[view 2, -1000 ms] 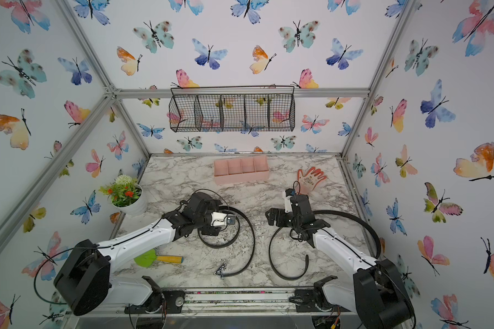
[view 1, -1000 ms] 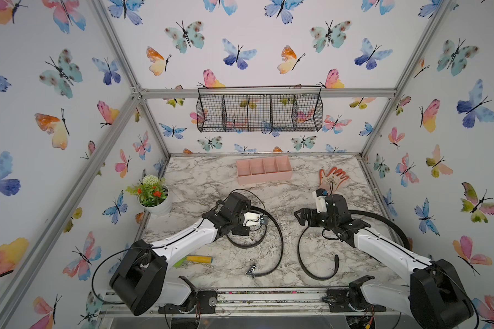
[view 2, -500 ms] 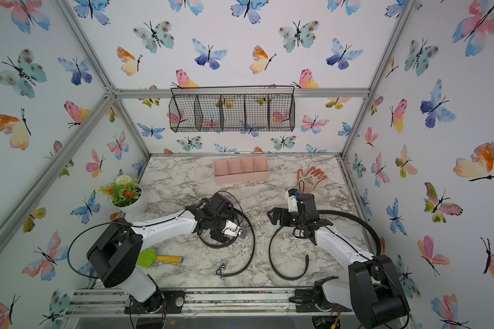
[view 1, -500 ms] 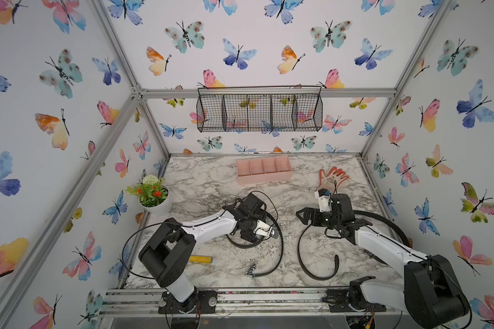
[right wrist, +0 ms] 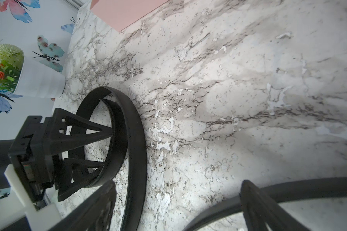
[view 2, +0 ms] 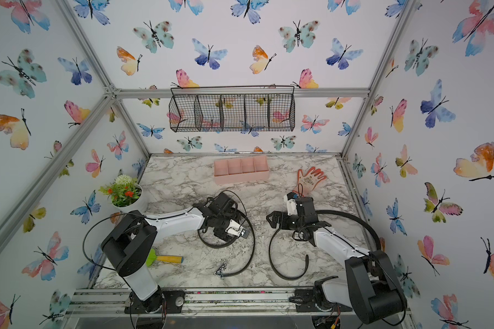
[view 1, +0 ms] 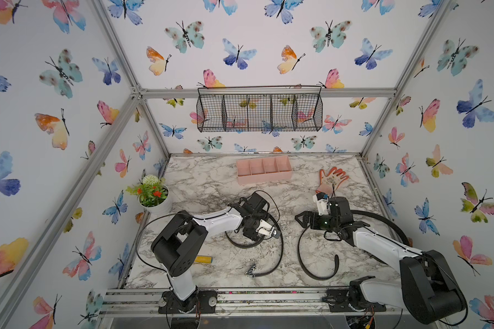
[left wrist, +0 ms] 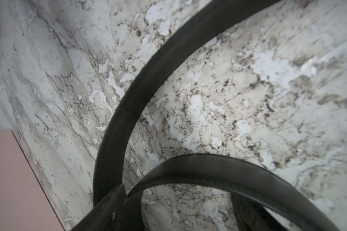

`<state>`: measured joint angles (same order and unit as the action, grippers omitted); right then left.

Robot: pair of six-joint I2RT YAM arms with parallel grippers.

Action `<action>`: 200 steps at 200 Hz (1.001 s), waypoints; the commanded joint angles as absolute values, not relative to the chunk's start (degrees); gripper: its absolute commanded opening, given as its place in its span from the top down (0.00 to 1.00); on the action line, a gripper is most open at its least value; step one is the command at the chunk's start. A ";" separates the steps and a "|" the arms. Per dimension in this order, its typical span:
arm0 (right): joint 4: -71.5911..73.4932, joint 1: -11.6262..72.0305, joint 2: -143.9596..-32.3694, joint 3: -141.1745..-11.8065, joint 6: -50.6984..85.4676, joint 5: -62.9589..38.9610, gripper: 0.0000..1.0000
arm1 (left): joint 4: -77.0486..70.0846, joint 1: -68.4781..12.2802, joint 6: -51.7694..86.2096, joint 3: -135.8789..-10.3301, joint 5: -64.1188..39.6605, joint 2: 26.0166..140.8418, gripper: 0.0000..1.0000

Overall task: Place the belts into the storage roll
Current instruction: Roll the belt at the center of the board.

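Belts, both black, lie loose on the marble table [view 1: 206, 182], well apart from the pink tray [view 1: 264, 179] at 12 o'clock. The left arm [view 1: 217, 220] comes in from 7 o'clock with its elbow low and its wrist bent, so the left gripper [right wrist: 108, 148] points steeply down into the coil of the buckled belt [view 1: 280, 250] near the centre. Its jaws stand wide apart with their tips by the coil's inner wall. In the left wrist view a stretch of strap crosses between them, but nothing is pinched. That belt winds into a small loop standing on edge, then sweeps toward 6 o'clock and ends in a metal buckle [view 1: 251, 269]. The right arm [view 1: 380, 242] comes from 5 o'clock, forearm low. The right gripper [view 1: 299, 220] slants downward, aimed at 9 o'clock, jaws spread fully and holding nothing. The second belt [view 1: 299, 253] curves in an open C from beneath that gripper toward 5 o'clock, its free end turned up. What seems to be its other length arcs behind the right arm toward 3 o'clock.
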<state>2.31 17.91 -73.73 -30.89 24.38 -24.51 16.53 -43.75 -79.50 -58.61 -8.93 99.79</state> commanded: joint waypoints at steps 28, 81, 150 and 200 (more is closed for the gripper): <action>3.65 17.51 -74.23 -29.96 23.95 -26.11 0.01 | 19.57 -43.47 -81.38 -63.38 -8.49 106.30 0.23; 3.39 17.50 -74.18 -30.48 23.67 -25.62 0.02 | 21.75 -42.45 -77.34 -64.58 -8.94 105.71 0.36; 3.12 17.49 -74.10 -30.96 24.46 -26.32 0.02 | 25.48 -42.46 -72.97 -63.02 -8.82 104.04 0.78; 1.82 17.49 -72.89 -31.38 23.65 -26.10 0.02 | 25.21 -42.45 -63.34 -63.02 -7.66 100.56 0.91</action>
